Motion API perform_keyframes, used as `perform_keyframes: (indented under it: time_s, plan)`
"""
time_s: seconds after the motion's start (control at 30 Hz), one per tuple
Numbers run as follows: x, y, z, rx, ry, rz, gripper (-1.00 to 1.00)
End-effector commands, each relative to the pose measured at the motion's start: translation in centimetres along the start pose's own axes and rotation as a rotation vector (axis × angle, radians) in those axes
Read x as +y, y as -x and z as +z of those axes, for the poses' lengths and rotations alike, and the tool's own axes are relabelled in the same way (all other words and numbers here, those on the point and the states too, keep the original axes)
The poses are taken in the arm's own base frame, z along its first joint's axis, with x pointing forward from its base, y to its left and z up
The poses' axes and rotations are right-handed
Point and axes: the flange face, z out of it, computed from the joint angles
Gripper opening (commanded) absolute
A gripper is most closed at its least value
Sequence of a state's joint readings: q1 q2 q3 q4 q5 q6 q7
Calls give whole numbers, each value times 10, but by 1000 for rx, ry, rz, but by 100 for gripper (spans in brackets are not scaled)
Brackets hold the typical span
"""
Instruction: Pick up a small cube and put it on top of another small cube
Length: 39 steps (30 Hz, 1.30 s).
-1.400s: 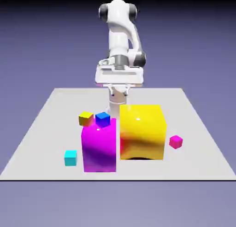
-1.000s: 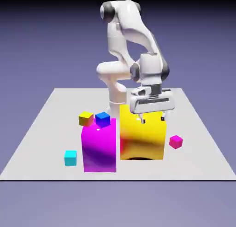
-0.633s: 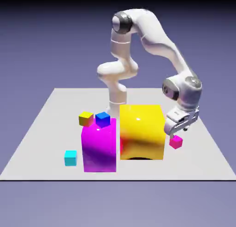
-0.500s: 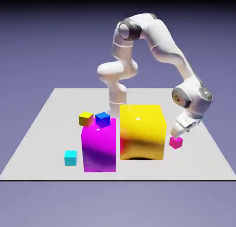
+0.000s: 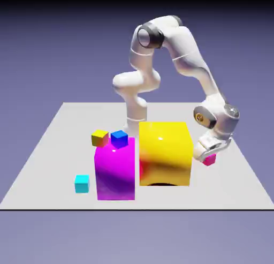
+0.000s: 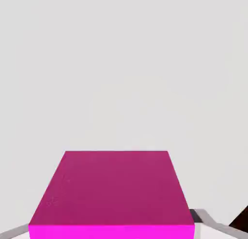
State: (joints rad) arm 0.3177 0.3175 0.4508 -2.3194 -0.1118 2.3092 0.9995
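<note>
tiny pink cube (image 5: 209, 160) gripped between gripper (image 5: 207, 157) jaws.

No readable text, labels, brands, numbers or signs in either view. Cube faces, block faces, table surface and arm casing all show plain colour only, no markings.

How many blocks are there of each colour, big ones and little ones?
Magenta-pink: 2, the big magenta block and the tiny magenta-pink cube in the jaws
Yellow: 2, the big yellow block and the small yellow cube
Blue: 1, the small blue cube
Cyan: 1, the tiny cyan cube
Total: 6
</note>
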Motion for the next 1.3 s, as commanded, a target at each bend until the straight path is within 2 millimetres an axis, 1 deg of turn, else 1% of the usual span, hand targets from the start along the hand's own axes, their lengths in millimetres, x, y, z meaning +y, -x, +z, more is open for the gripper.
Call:
perform_keyframes:
  time_s: [0.0, 0.1, 0.2, 0.27, 0.3, 0.43, 0.5, 0.53, 0.6, 0.67, 0.73, 0.77, 0.83, 0.87, 1.07, 1.27]
  plan:
    - [0, -10, -8, 11, -2, -34, -100]
    - [4, -39, -35, 40, -12, -132, -100]
    - [12, -70, -63, 76, -17, -223, -100]
    - [21, -91, -82, 102, -18, -278, -100]
    - [35, -108, -89, 102, -23, -256, -100]
    - [121, -179, -102, 73, -57, -64, -100]
    - [169, -209, -107, 58, -75, 31, -100]
    - [196, -223, -108, 47, -85, 88, -100]
    - [268, -248, -103, 8, -118, 268, -100]
    - [342, -264, -96, -29, -153, 448, -100]
    - [417, -270, -87, -66, -191, 626, -100]
    - [455, -269, -83, -84, -211, 715, -100]
    - [530, -260, -72, -118, -251, 893, -100]
    - [550, -255, -66, -136, -268, 967, -100]
    - [563, -226, -23, -250, -338, 1341, -100]
    - [580, -191, 14, -371, -405, 1739, -100]
